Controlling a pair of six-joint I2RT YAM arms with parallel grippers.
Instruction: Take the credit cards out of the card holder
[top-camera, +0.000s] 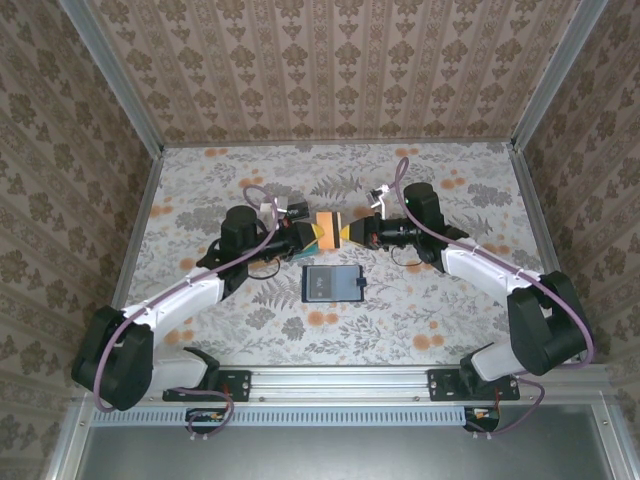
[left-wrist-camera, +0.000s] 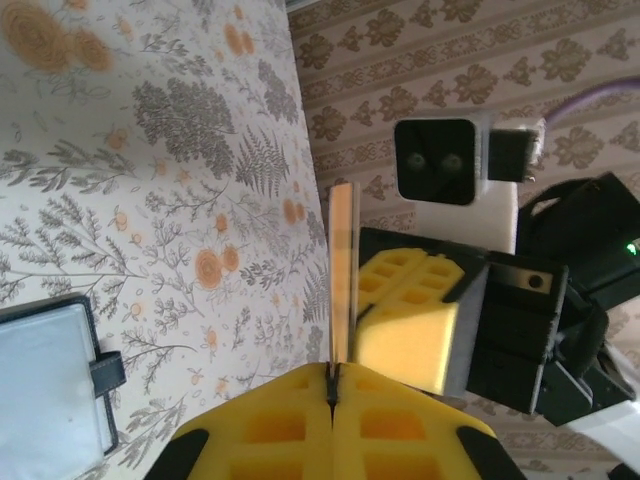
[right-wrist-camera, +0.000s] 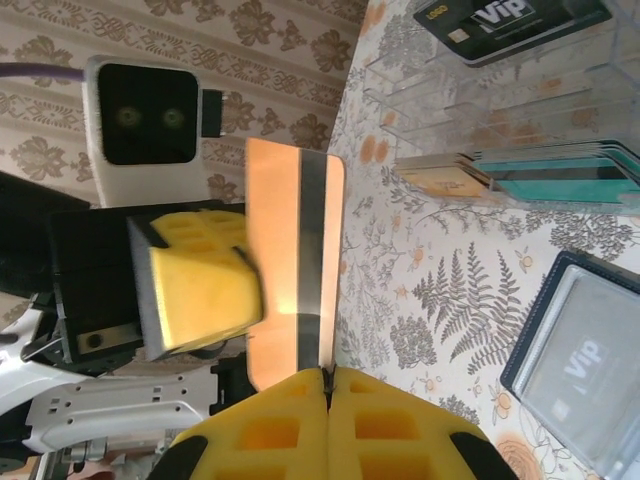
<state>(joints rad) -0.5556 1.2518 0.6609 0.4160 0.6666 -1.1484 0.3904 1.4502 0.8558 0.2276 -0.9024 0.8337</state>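
Orange credit card (top-camera: 327, 229) pinched from both ends, left gripper (top-camera: 312, 235) and right gripper (top-camera: 345, 235) both clamped tight on it, up over mid table (top-camera: 450, 320), card holder (top-camera: 333, 283) lying open right below, toward the near edge, clear tray (right-wrist-camera: 480, 85) of other cards nearby

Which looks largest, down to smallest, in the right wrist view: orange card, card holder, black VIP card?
1. orange card and card holder: alike, unranked; the card is nearer, the holder cropped.
2. black VIP card: smallest.
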